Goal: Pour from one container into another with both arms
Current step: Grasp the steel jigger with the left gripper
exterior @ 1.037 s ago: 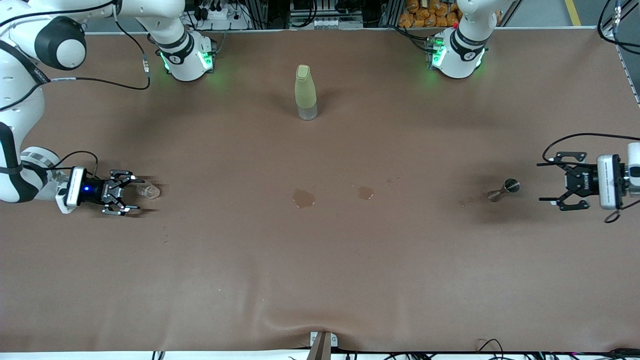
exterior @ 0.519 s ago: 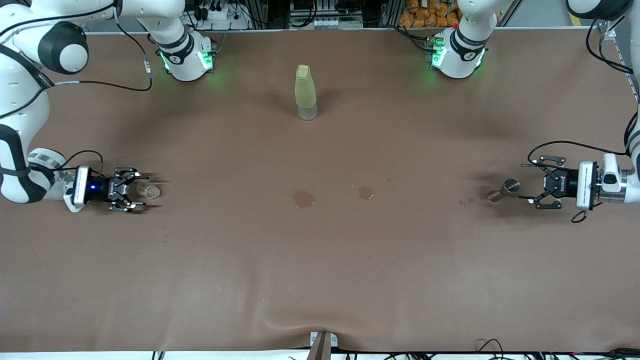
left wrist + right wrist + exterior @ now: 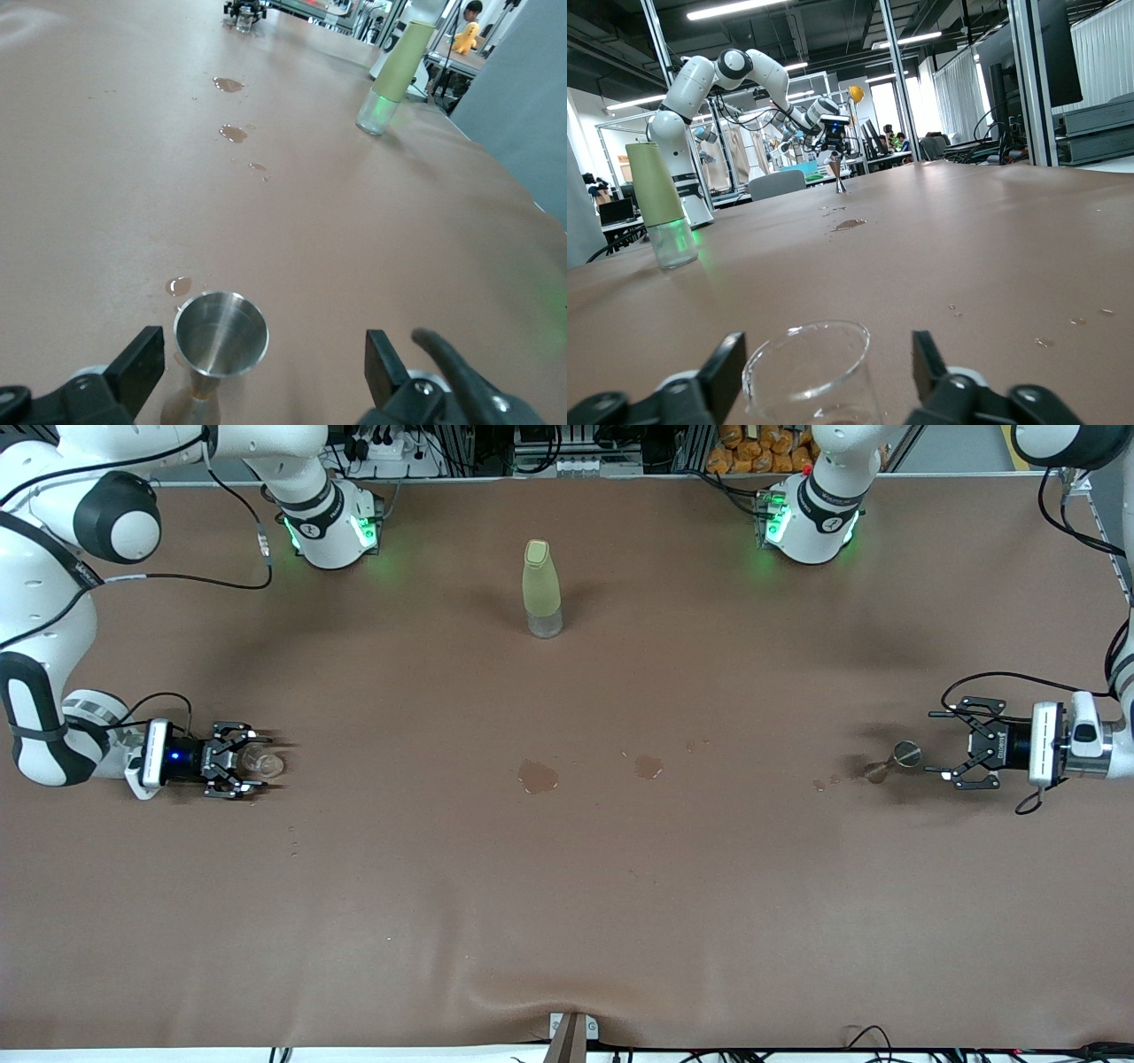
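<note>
1. Front view: your table (image 3: 567,886) is bare brown sheet with two spills (image 3: 538,776) mid-way, so you have ample swing room.
2. The bottle (image 3: 541,589) stands upright near the bases, well apart.
3. Your right gripper (image 3: 232,771) brackets the glass cup (image 3: 811,372), fingers apart; it looks fragile and slippery, so grip mid-wall.
4. Your left gripper (image 3: 961,751) gapes beside the steel jigger (image 3: 220,341); it looks light and tippy, so take its waist.

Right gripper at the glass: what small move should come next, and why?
Probably close the right gripper on the clear glass: in the right wrist view the glass stands between its fingers, with gaps on both sides. The left gripper is open, its fingers still short of the steel jigger, so it should likely move forward before closing.
</note>
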Robot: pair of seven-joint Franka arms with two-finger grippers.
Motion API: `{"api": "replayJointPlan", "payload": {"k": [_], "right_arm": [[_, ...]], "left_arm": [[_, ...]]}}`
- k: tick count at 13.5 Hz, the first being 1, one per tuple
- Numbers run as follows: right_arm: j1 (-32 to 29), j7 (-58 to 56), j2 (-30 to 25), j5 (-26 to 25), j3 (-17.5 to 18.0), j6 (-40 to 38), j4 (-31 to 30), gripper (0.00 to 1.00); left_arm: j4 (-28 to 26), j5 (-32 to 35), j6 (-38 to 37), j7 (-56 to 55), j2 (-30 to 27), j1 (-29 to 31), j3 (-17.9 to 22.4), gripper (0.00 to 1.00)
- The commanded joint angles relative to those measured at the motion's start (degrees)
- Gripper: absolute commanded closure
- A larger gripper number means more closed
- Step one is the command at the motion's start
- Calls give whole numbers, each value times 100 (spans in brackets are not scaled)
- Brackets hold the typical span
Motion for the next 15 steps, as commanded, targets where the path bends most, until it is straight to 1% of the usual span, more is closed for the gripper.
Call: {"api": "replayJointPlan", "payload": {"k": [1, 5, 6, 8, 13, 14, 15], "right_arm": [[-110, -17, 52, -9, 38, -21, 150, 21], [-92, -8, 43, -106, 38, -12, 185, 21], [-101, -8, 43, -141, 38, -12, 185, 23], [-118, -8, 43, -185, 38, -4, 176, 31], [-127, -17, 51, -194, 30, -12, 159, 33], [-136, -17, 51, -220, 38, -12, 159, 34], [-153, -26, 51, -247, 38, -4, 159, 38]], "left_arm": [[11, -116, -72, 389, 234, 151, -48, 0], [20, -116, -63, 733, 472, 265, -48, 0], [20, -116, -63, 785, 524, 265, -48, 0], [20, -125, -63, 917, 621, 265, -48, 0], [20, -397, -55, 1181, 823, 257, -39, 0], [29, -415, -46, 1216, 858, 257, -48, 0], [46, -415, -46, 1217, 876, 257, -48, 0]]}}
